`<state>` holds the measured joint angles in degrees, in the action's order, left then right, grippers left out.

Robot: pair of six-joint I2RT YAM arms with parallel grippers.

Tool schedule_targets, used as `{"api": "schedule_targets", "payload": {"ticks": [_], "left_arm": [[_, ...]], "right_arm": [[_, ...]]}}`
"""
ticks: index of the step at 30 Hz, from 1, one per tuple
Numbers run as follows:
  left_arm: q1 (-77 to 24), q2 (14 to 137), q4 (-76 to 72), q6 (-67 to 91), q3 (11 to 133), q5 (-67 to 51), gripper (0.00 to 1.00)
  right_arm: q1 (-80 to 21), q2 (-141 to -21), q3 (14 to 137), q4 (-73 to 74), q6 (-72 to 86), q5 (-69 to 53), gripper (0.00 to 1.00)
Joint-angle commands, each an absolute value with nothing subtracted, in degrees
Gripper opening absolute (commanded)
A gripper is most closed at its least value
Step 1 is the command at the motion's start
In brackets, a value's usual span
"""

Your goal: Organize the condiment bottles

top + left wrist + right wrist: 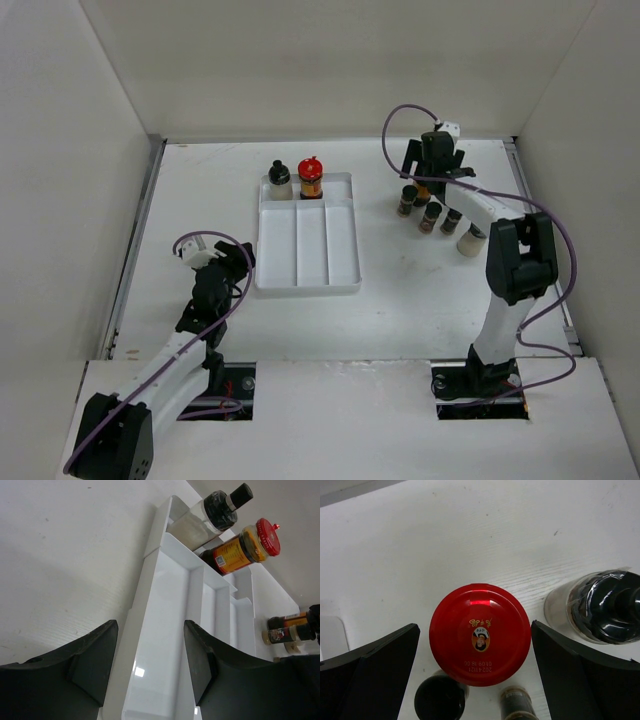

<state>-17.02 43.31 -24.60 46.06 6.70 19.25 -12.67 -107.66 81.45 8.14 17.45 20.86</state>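
White table (400, 300), right tool (473, 640) spread around red-capped bottle (480, 625); its label partly hidden

White/blk arms (497, 325) w/ purple cables (386, 135), blk wedge-shaped jaws.

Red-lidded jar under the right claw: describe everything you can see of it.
The red-lidded jar shows its round, glossy, plastic-looking lid from above, with a small portrait emblem, gold characters and a printed code, and part of its orange-labelled side. It stands upright on the white table, centred in the open right claw, apart from both fingers. A small black-capped bottle sits by its edge, contact unclear.
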Motion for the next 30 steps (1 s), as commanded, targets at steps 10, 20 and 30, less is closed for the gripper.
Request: {"api": "schedule_targets", "payload": {"ticks": [10,20,30], "left_arm": [[-17.0,42.9,-27.7,46.0,6.8,19.6,0.54],[-16.6,41.2,-27.3,46.0,6.4,19.8,0.54],[-16.4,41.7,-27.1,46.0,6.6,19.5,0.54]], "right_arm": [[-11.8,-109.2,86.0,7.3,18.5,19.8,0.7],[-11.6,-104.8,87.7,-1.0,19.1,20.4,0.56],[-14.7,-104.0,94.7,-1.4,15.6,22.8,0.56]]}}
